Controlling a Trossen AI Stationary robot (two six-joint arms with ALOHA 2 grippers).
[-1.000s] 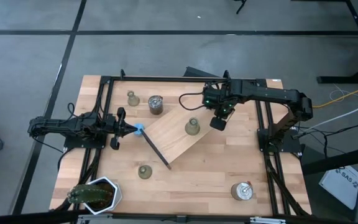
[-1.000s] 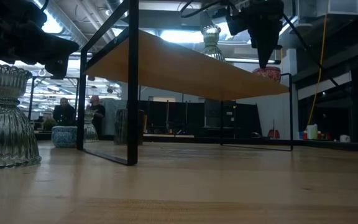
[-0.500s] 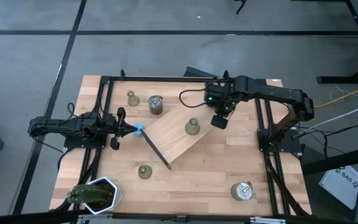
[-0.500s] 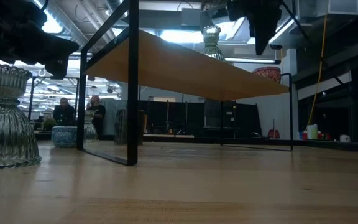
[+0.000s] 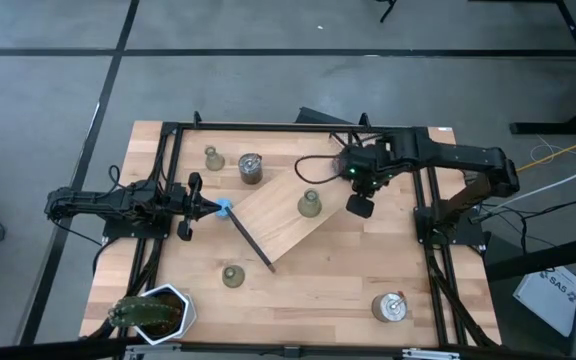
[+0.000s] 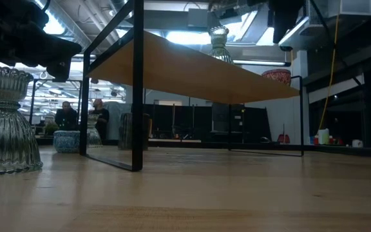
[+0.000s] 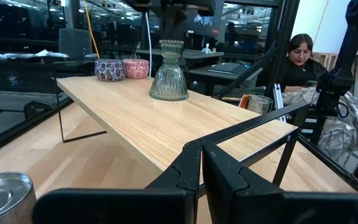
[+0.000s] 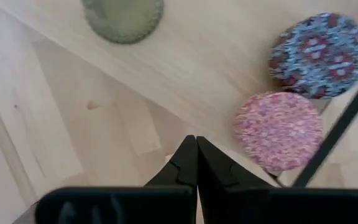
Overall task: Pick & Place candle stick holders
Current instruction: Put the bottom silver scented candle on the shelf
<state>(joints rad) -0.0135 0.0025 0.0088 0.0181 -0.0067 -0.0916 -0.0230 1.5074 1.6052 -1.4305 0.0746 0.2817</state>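
My left claw (image 7: 201, 163) is pressed shut, fingers meeting right under its wrist camera, at the near corner of the raised wooden shelf (image 7: 166, 118); just past it one candle stick holder (image 7: 169, 71) stands upright on that board, wide base down and narrow neck up, so its long axis is vertical. Only this view shows the ribbed side of it with the blue puck (image 7: 109, 69) and pink puck (image 7: 136, 68) behind, and a person seated beyond the table. From overhead the same holder (image 5: 310, 204) is just a round top on the shelf, but there I also see two more on the table (image 5: 318, 280), one (image 5: 232, 275) near the front and one (image 5: 213, 157) at the back beside a silver tin (image 5: 250, 168). My right claw (image 5: 359, 206) hangs closed and empty beside the shelf's edge; its own camera looks down on the holder's round top (image 8: 122, 18)
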